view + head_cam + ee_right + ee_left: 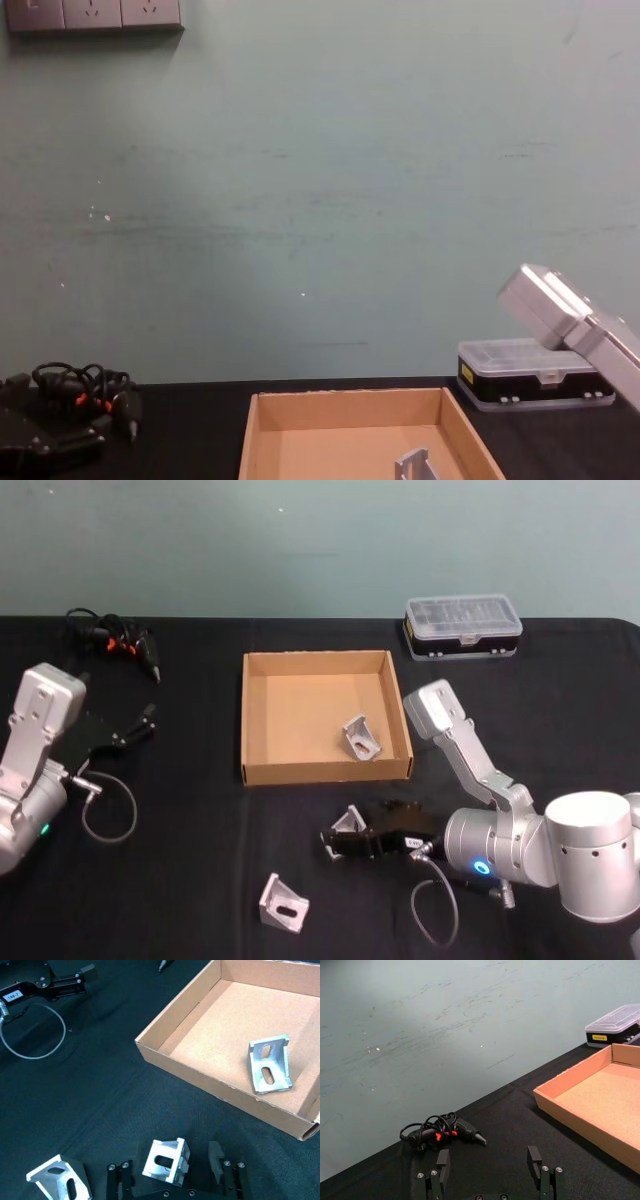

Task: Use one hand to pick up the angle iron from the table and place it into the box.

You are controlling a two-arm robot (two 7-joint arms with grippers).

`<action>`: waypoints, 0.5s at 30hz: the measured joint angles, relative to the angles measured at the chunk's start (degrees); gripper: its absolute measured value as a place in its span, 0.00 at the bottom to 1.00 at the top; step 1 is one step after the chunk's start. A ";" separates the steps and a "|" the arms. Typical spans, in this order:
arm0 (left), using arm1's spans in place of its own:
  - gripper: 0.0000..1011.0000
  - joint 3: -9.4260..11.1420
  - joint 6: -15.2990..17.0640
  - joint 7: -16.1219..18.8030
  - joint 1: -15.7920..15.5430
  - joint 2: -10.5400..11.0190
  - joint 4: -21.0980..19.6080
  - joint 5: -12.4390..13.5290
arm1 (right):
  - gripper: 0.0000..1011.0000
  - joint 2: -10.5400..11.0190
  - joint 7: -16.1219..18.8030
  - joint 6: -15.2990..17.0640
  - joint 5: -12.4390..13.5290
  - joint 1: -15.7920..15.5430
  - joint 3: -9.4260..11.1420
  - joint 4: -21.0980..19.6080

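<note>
Low over the black table [180, 880], in front of the box [325, 772], my right gripper [338, 842] stands open. One silver angle iron [166, 1160] sits between its fingers [216, 1156], with a gap on each side. A second angle iron [283, 903] lies on the table nearer the front edge, to the left. A third angle iron [270, 1065] rests inside the brown cardboard box [210, 1082], near its front right corner. My left gripper [148, 720] is parked at the far left, open and holding nothing [489, 1157].
A black case with a clear lid [463, 626] stands behind the box on the right. A black tool with orange marks and a coiled cable [115, 640] lies at the back left. A grey cable loop [108, 805] hangs by the left arm.
</note>
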 joint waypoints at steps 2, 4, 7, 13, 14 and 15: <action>1.00 0.00 0.00 0.00 0.00 0.00 0.00 0.00 | 0.85 0.01 -0.05 0.03 -0.08 0.01 -0.04 0.00; 1.00 0.00 0.00 0.00 0.00 0.00 0.00 0.00 | 0.80 0.04 -0.06 0.07 -0.27 0.11 -0.17 0.01; 1.00 0.00 0.00 0.00 0.00 0.00 0.00 0.00 | 0.73 0.05 -0.07 0.10 -0.53 0.20 -0.27 0.08; 1.00 0.00 0.00 0.00 0.00 0.00 0.00 0.00 | 0.53 -0.05 -0.09 0.15 -0.87 0.15 -0.29 0.10; 1.00 0.00 0.00 0.00 0.00 0.00 0.00 0.00 | 0.51 -0.07 -0.09 0.15 -0.91 0.16 -0.30 0.13; 1.00 0.00 0.00 0.00 -0.01 0.00 0.00 0.00 | 0.49 -0.09 -0.09 0.15 -0.96 0.17 -0.30 0.16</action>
